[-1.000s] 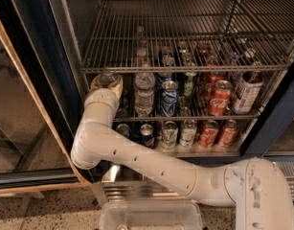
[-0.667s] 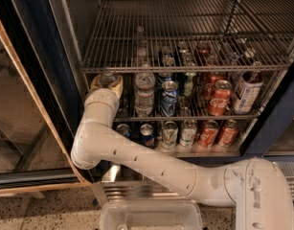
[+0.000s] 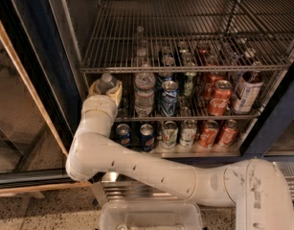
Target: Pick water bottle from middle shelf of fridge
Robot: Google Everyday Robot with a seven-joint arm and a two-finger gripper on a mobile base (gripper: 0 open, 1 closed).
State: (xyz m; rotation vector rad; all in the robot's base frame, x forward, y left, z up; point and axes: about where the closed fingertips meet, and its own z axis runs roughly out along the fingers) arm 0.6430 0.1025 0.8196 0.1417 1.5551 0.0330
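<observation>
Speckled floor [image 3: 27, 213] below, a pale wooden strip [image 3: 22, 189] along it; lighting seems dim.

Matt plastic gripper [image 3: 106, 86] at wire-metal middle shelf [image 3: 200, 115].

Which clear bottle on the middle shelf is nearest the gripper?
The leftmost water bottle, at the shelf's left end, at the gripper; the other bottle stands right beside a blue can.
</observation>
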